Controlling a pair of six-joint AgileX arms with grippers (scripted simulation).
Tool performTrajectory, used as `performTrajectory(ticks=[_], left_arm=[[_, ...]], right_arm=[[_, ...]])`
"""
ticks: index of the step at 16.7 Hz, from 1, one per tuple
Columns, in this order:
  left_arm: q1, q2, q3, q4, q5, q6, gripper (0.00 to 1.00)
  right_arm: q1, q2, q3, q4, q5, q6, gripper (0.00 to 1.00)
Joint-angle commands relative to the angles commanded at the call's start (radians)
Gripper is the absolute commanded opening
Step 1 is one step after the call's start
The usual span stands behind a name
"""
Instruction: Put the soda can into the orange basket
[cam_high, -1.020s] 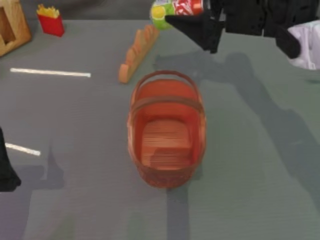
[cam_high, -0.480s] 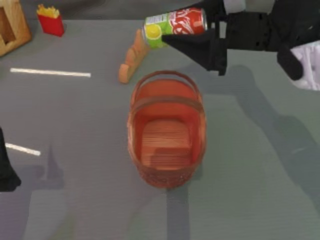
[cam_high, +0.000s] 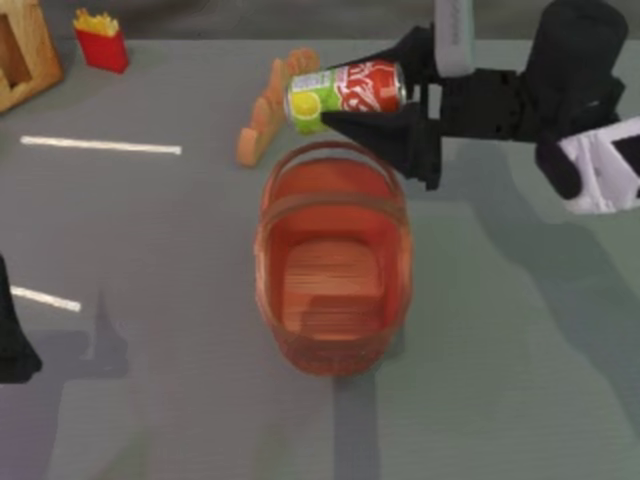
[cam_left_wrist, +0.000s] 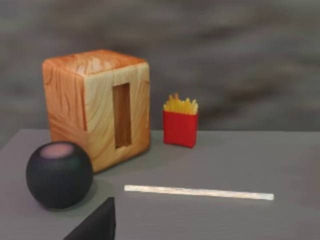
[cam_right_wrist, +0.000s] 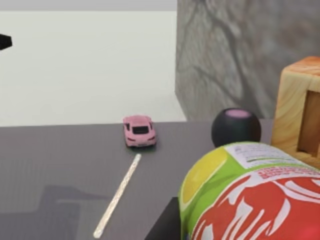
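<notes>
The soda can (cam_high: 345, 93), red with a lime-green end, lies sideways in the air just beyond the far rim of the orange basket (cam_high: 404, 250). My right gripper (cam_high: 365, 88) is shut on it, its black fingers either side of the can's red part. In the right wrist view the can (cam_right_wrist: 250, 195) fills the corner, with one dark finger (cam_right_wrist: 165, 225) beside it. The basket stands upright at the table's middle, its handle arched across and its slatted bottom bare. My left gripper (cam_high: 12, 340) is parked at the left edge, open, with one finger (cam_left_wrist: 95, 225) showing.
An orange ridged loaf (cam_high: 270, 110) lies just left of the can. A red fries box (cam_high: 100, 40) and a wooden block (cam_high: 20, 55) stand at the far left. Two white sticks (cam_high: 100, 146) (cam_high: 45, 298) lie on the left. A black ball (cam_left_wrist: 59, 174) and a pink toy car (cam_right_wrist: 139, 131) are nearby.
My right gripper has carried the can from the table's far edge toward the basket, down to just beyond the basket's far rim. The left arm has not moved.
</notes>
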Motion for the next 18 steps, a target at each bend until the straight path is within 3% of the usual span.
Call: performTrajectory(ticks=[4, 9, 18], left_arm=[[0.0, 0.0, 0.0, 0.0, 0.0, 0.0, 1.0], [0.0, 0.0, 0.0, 0.0, 0.0, 0.0, 1.0], [0.0, 0.0, 0.0, 0.0, 0.0, 0.0, 1.0]], right_arm=[[0.007, 0.107, -0.047, 0.149, 0.001, -0.002, 0.0], [0.007, 0.119, -0.053, 0.163, 0.002, -0.001, 0.0], [0.007, 0.119, -0.053, 0.163, 0.002, -0.001, 0.68]])
